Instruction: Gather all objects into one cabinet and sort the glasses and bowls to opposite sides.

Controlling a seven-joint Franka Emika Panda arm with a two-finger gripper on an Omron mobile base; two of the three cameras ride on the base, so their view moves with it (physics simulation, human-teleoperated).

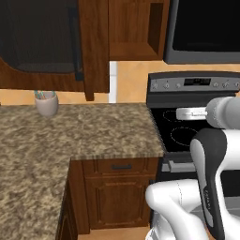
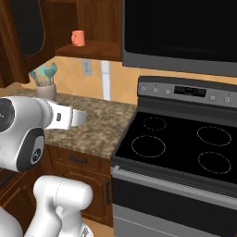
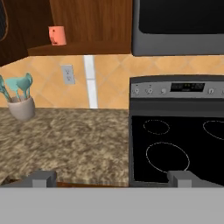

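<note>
Up on the cabinet (image 2: 99,48) shelf sits the orange-red cup (image 2: 78,38); claw (image 3: 114,177) released, empty.

Orange-red cup (image 3: 57,35), reddish-brown cabinet (image 2: 95,48), speckled brown granite counter (image 1: 79,131), black stovetop (image 2: 180,143), teal utensils (image 3: 17,87)

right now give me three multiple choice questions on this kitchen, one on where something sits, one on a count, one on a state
1. Where is the orange-red cup?
A. on the stove
B. on the shelf of the wall cabinet
C. on the counter

2. How many ring-marked burners show on the stove top in the right base view?
A. two
B. six
C. four

3. How does the gripper stand?
A. open and holding nothing
B. shut on the cup
C. shut on a utensil

Answers:
1. B, the cup stands on the wooden shelf above the utensil holder.
2. C, four rings are drawn on the black glass.
3. A, the hand view shows its tips far apart with nothing between them.
</note>
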